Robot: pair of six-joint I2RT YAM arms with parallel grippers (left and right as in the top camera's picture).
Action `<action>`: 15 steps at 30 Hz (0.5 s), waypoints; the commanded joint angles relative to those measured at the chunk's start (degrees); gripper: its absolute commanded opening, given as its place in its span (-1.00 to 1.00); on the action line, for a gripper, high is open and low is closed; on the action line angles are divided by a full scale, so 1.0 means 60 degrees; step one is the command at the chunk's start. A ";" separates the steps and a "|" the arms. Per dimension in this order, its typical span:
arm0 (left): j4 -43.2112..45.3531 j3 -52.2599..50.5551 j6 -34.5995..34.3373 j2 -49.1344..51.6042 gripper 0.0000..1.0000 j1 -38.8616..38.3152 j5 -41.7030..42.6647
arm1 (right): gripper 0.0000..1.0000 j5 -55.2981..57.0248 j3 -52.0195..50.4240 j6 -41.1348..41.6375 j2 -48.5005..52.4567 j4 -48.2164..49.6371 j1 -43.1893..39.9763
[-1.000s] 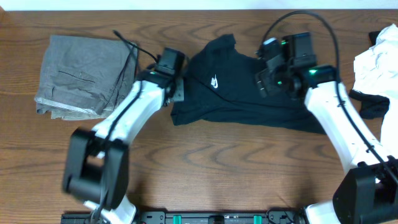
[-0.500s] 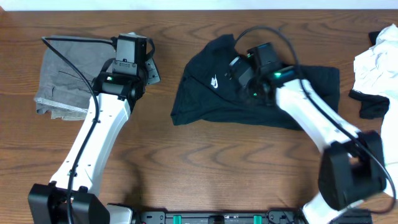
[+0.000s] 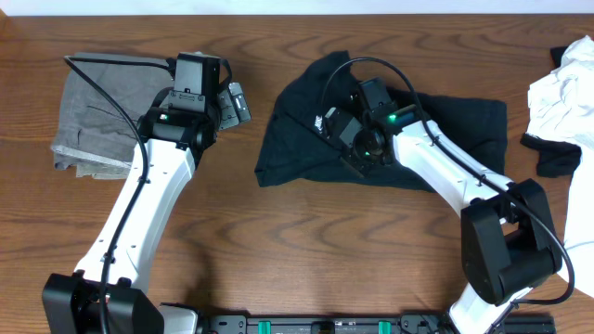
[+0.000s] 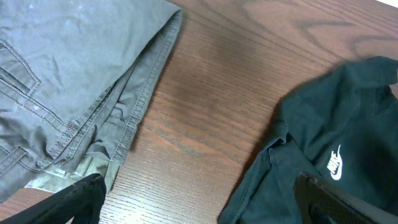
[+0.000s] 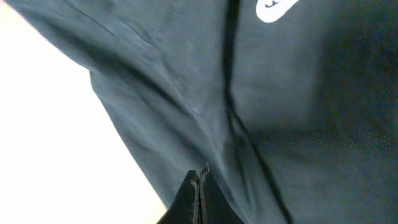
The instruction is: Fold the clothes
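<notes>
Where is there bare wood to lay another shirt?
Roomiest: the front strip of the table below the black T-shirt. A narrower gap separates the grey trousers and T-shirt, under the left gripper. The white garment crowds the right edge.

The only mark I can find is a small white chest logo [image 4: 335,165] printed on the black T-shirt [image 4: 354,106]: a curved swoosh with a short row of tiny block letters sitting above it. From my left wrist view the swoosh is plain, and the letters spell NIKE. In the overhead view it is just a white fleck, and my right wrist view catches only a cropped piece of it at the top edge.
</notes>
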 commanded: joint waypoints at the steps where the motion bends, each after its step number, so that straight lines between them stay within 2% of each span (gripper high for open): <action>1: -0.0018 0.0106 -0.0022 0.0040 0.96 0.0040 -0.0047 | -0.97 -0.0550 -0.0098 0.0277 0.0011 -0.0022 0.0131; 10: -0.0018 0.0106 -0.0022 0.0040 0.96 0.0040 -0.0047 | -0.98 -0.0525 -0.0302 0.0248 0.0102 0.0040 0.0058; 15: -0.0018 0.0106 -0.0022 0.0040 0.96 0.0040 -0.0047 | -0.98 -0.0517 -0.0302 0.0244 0.0696 0.0062 0.0069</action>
